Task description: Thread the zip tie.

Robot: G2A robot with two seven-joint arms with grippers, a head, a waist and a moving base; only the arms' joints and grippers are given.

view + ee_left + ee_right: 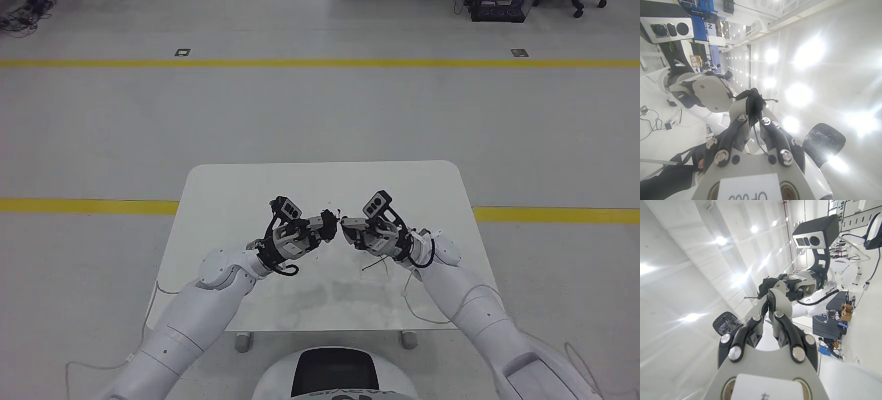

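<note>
1. Above the middle of the table (225, 200), both arms are raised and their tips meet. The step in hand looks like the threading itself, done in the air, not on the tabletop.
2. The left gripper (754, 104) has its two fingers pressed together with no gap at the tips, which are wrapped in dark cloth (750, 94). They seem to pinch the zip tie (772, 99).
3. The zip tie shows as a thin black strand with a small knob at its end. It sticks out sideways from the left gripper's tips, on the side away from the other arm. Another length of it runs from between the fingers back toward the palm, but the part at the tips is hidden, so whether the tail has entered the head cannot be told.
4. The right gripper (768, 297) has its fingers closed too, and its tips touch the cloth-covered tips of the left one. Whether they hold any part of the strand cannot be seen.
5. The next move probably calls for fine alignment and a small, steady push of the tail through the head's slot. Both grips should stay firm so the thin strand neither twists nor slips.
</note>
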